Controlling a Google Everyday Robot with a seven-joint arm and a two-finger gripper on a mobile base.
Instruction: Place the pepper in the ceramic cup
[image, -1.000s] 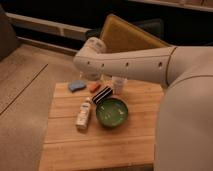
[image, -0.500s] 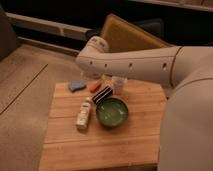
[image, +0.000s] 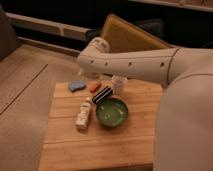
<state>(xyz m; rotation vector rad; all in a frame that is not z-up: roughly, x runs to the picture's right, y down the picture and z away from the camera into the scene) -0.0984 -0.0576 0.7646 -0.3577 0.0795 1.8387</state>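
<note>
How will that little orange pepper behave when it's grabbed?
The pepper is small, so probably light. Elongated and rounded, it may roll if nudged. The gripper is hidden behind the arm, above the far side of the table.

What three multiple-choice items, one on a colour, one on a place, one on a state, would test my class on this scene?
1. What colour is the bowl? A green; B white; C blue.
2. Where is the pepper? A in the bowl; B on the table, beside the striped block; C on the floor.
3. How is the bottle? A upright; B lying on its side; C in the bowl.
Key: 1 A, its inside shows green. 2 B, it lies on the wood, left of the cup. 3 B, its length rests flat on the table.
The gripper is hidden behind the arm.
</note>
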